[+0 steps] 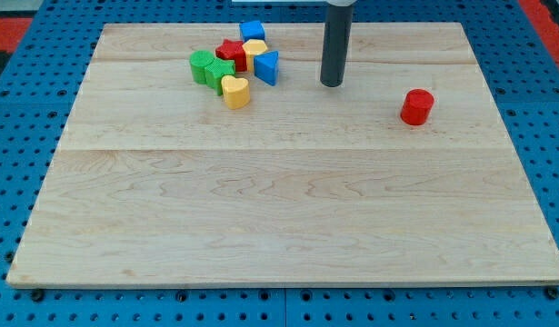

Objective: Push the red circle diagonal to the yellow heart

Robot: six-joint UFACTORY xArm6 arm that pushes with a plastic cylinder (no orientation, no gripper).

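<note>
So my tip (331,84) sits near the board's (261,227) top edge, touching nothing. Red circle (416,106) is off toward the right edge, yellow heart (234,91) in the top-left cluster.

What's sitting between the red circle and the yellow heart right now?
Nothing visible. The red circle sits alone at the view's right; bare board runs left to the yellow heart. My tip stands just above that line, near the blue triangle.
</note>
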